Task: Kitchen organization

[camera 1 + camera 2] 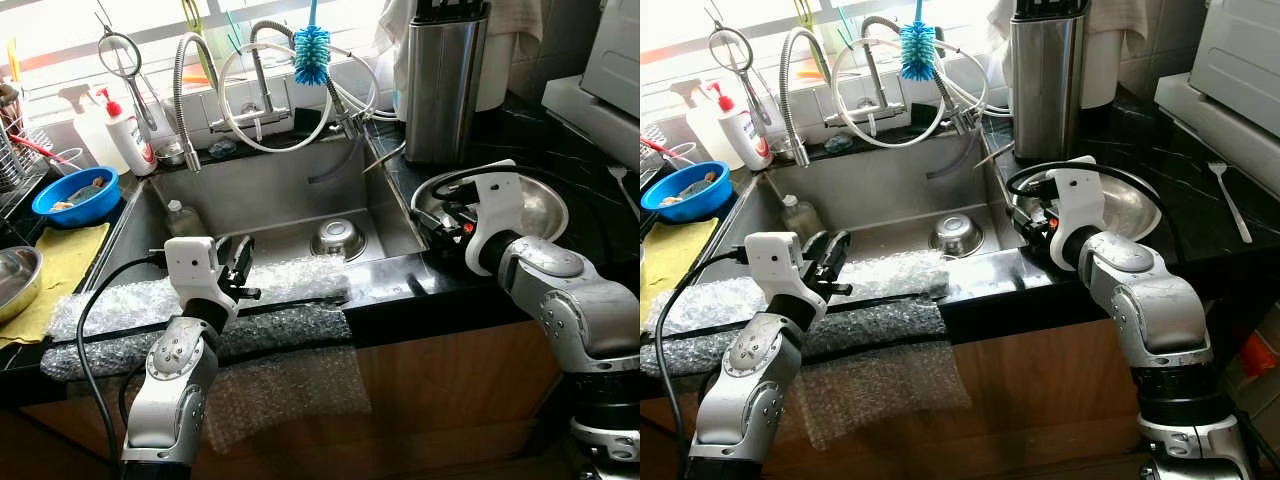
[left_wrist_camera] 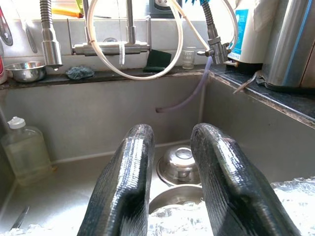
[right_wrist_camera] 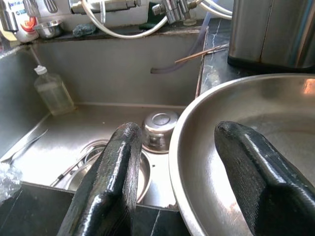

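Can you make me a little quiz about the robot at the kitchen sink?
1. True or false: the right gripper has its open fingers either side of the steel bowl's rim.
2. What colour is the bottle brush hanging over the sink? A red, B blue, C yellow.
3. Fill in: the left gripper hovers over the ____ wrap.

Key: 1 true; 2 B; 3 bubble.

No print on the bottles (image 1: 128, 135) or elsewhere is clear enough to read.
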